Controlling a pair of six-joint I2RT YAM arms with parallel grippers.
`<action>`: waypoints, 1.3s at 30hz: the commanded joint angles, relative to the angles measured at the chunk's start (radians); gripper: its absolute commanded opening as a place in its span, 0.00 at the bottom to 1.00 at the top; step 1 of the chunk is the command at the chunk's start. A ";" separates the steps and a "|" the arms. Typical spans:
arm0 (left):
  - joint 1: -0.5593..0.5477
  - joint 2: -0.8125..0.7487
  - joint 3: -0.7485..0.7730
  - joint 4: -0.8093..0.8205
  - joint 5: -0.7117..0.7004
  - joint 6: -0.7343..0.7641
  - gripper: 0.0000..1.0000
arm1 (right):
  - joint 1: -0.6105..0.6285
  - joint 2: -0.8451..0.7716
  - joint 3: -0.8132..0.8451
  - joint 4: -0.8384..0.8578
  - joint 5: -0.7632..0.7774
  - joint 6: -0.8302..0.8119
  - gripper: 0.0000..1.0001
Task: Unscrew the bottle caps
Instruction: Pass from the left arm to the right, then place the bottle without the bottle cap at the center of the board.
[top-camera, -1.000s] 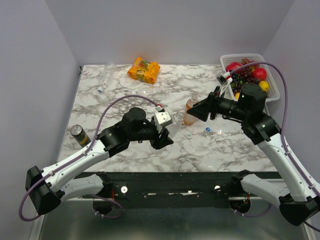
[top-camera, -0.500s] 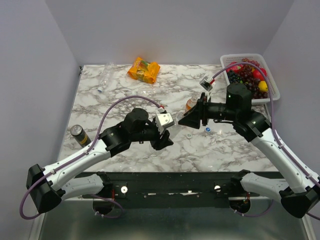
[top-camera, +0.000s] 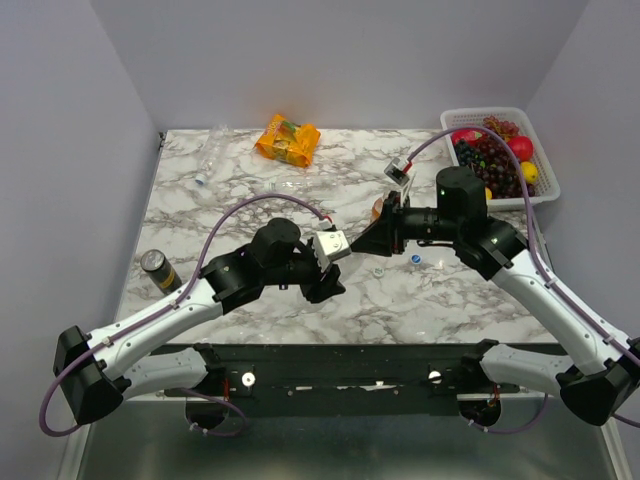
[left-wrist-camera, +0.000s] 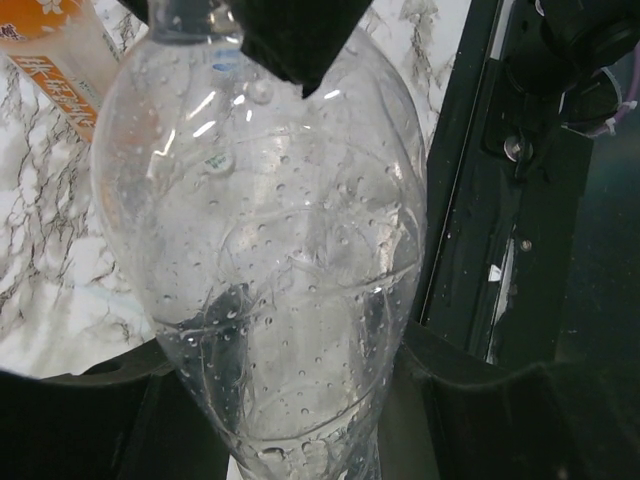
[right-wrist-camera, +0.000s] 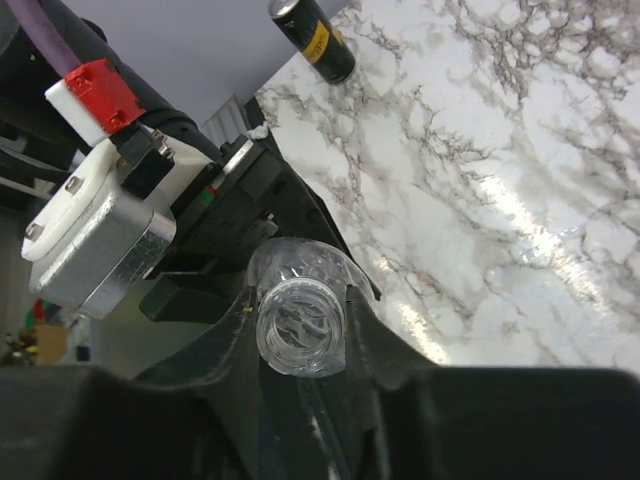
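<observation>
Centre of top view: left gripper (top-camera: 327, 279) clamps clear bottle (left-wrist-camera: 270, 250); right gripper (top-camera: 362, 243) pinches its top (right-wrist-camera: 300, 325). Orange bottle (top-camera: 378, 208) half hidden behind right gripper; loose blue cap (top-camera: 415, 259) just below.

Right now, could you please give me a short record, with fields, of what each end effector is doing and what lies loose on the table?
left end effector: shut on the body of the clear bottle
right end effector: jaws tight against that bottle's top
bottle top: capped or bare, cannot tell
loose caps: white cap and blue cap on the table, right of the held bottle
orange bottle: standing just behind the held bottle
can: standing near the table's left edge
</observation>
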 joint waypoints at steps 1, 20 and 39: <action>-0.006 -0.002 0.033 0.009 -0.034 0.008 0.38 | 0.018 0.003 0.024 -0.011 0.018 -0.016 0.14; 0.016 -0.253 -0.041 0.128 -0.129 0.003 0.99 | 0.018 -0.260 0.096 -0.144 0.610 -0.099 0.01; 0.175 -0.314 -0.062 0.162 -0.359 -0.141 0.99 | -0.014 -0.102 0.350 0.028 1.302 -0.386 0.01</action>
